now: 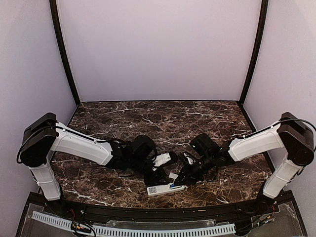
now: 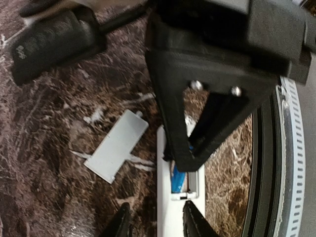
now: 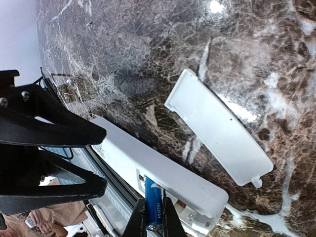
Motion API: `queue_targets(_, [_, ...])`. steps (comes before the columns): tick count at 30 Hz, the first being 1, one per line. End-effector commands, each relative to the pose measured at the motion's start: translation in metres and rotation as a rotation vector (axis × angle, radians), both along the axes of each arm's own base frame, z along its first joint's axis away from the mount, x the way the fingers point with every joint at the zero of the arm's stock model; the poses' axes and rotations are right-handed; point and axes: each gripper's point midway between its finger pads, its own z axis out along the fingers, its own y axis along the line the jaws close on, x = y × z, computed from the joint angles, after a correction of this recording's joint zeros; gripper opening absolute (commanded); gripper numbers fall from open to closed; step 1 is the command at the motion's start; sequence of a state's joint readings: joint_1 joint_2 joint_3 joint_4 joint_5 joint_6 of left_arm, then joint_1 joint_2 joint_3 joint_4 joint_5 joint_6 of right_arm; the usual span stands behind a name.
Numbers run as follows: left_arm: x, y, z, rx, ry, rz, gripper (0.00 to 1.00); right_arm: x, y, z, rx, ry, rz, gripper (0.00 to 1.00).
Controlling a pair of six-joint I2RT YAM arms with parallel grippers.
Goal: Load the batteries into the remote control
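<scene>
The white remote control (image 1: pixel 165 189) lies back-up near the table's front edge, its battery recess uncovered. My right gripper (image 3: pixel 154 198) is shut on a blue battery (image 3: pixel 152 187), whose far end sits tilted in the recess of the remote control (image 3: pixel 148 158). In the left wrist view the right gripper (image 2: pixel 185 160) hides most of the blue battery (image 2: pixel 177 178). My left gripper (image 2: pixel 157 206) stands open over the remote's (image 2: pixel 170 217) other end. One finger overlaps the remote and the other stands clear of its side.
The loose white battery cover (image 2: pixel 116 145) lies flat on the marble just behind the remote, also visible from the right wrist (image 3: pixel 217 131). The table's dark front rim (image 2: pixel 269 163) runs close along the remote. White walls enclose the back and sides.
</scene>
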State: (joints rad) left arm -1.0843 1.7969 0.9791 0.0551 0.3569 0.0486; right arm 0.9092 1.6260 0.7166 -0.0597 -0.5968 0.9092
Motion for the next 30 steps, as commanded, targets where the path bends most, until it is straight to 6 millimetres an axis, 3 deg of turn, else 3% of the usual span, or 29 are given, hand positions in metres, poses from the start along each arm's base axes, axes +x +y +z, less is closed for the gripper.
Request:
queue_targets(1, [0.005, -0.017, 0.018, -0.125, -0.038, -0.032, 0.32, -0.009, -0.02, -0.032, -0.125, 0.021, -0.007, 0.0])
queue_targets(11, [-0.006, -0.018, 0.002, -0.137, -0.238, -0.154, 0.25, -0.008, -0.018, -0.034, -0.114, 0.02, -0.008, 0.0])
queue_targets(23, [-0.004, -0.016, -0.015, -0.088, -0.235, -0.146, 0.16, -0.006, -0.015, -0.032, -0.11, 0.017, -0.009, 0.0])
queue_targets(30, [-0.012, -0.013, -0.019, -0.081, -0.218, -0.174, 0.18, -0.005, -0.014, -0.031, -0.111, 0.012, -0.011, 0.0])
